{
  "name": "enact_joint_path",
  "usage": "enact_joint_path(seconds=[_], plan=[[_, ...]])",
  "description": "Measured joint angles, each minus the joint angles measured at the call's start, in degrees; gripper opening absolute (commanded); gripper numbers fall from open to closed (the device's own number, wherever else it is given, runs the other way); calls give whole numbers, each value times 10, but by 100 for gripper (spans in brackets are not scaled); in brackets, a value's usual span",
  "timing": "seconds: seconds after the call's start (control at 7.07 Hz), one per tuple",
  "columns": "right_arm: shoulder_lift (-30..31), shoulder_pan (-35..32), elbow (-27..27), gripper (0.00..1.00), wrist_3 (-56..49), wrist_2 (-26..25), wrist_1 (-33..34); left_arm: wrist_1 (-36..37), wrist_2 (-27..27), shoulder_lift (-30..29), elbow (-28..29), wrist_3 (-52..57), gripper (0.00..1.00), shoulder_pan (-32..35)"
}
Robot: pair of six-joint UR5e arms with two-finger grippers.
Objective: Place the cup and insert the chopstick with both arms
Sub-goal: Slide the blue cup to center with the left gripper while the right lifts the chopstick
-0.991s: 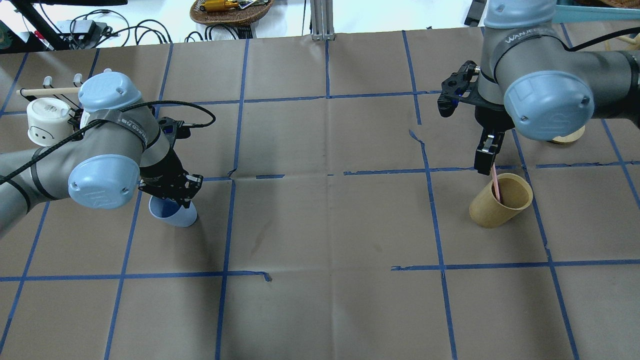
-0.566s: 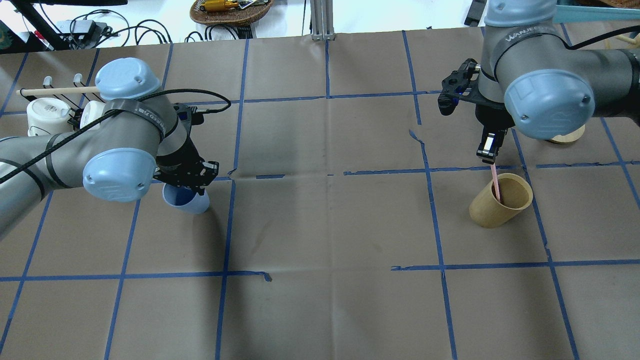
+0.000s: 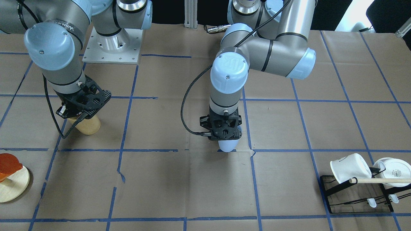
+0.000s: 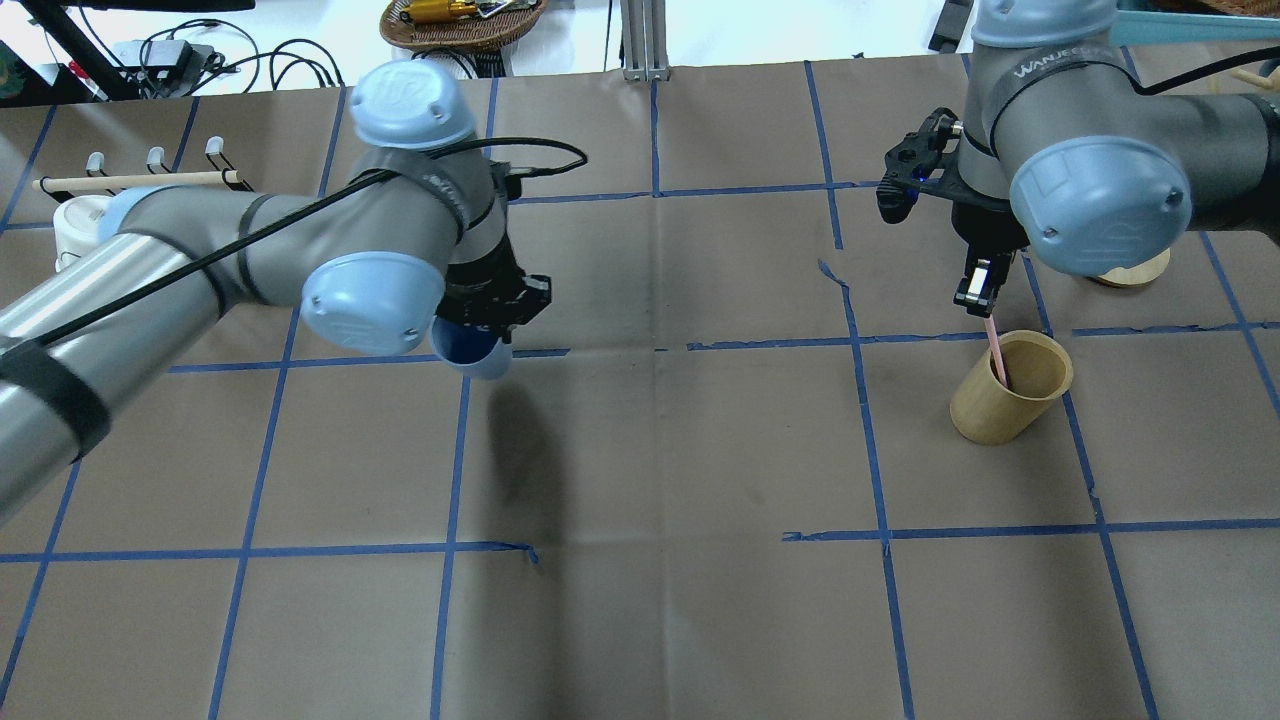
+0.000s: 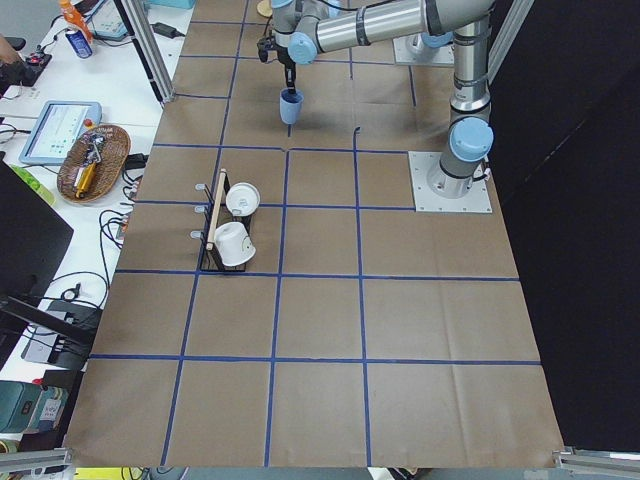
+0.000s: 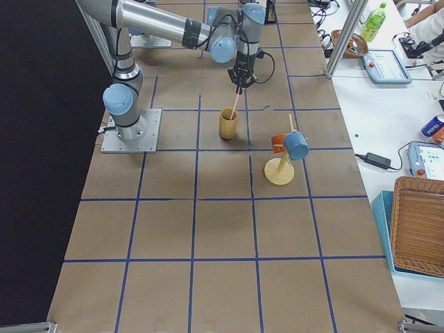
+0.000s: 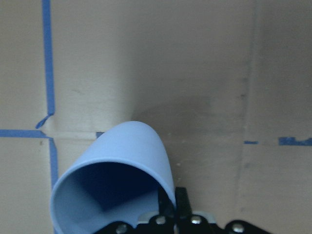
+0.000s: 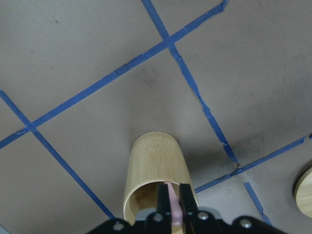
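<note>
Left gripper (image 7: 170,197) tight on blue cup (image 7: 117,161)

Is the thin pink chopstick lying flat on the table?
No, the right gripper holds the chopstick upright, its lower end inside the tan bamboo cylinder holder.

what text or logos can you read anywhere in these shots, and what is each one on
"WANJEE": on the right arm's strap; any letters after that are cut off.
"UR": logo on the left arm's blue joint cap.
Lettering on the left arm's strap: too blurred to read.
Print on the white cup on the rack: too small to read.
</note>
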State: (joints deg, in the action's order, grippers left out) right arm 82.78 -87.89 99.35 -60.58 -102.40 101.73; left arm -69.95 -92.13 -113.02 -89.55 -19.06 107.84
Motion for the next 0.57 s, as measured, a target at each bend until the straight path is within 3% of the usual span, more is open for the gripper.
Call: enact_joint_path(seconds=[0.28,0.57], plan=[[1,0,-34,8,2,1,-17,-23,11,-57,72,-32,0,43],[6,-1,-63,8,3,2,-51,-28,31,-69,83,-37,0,57]])
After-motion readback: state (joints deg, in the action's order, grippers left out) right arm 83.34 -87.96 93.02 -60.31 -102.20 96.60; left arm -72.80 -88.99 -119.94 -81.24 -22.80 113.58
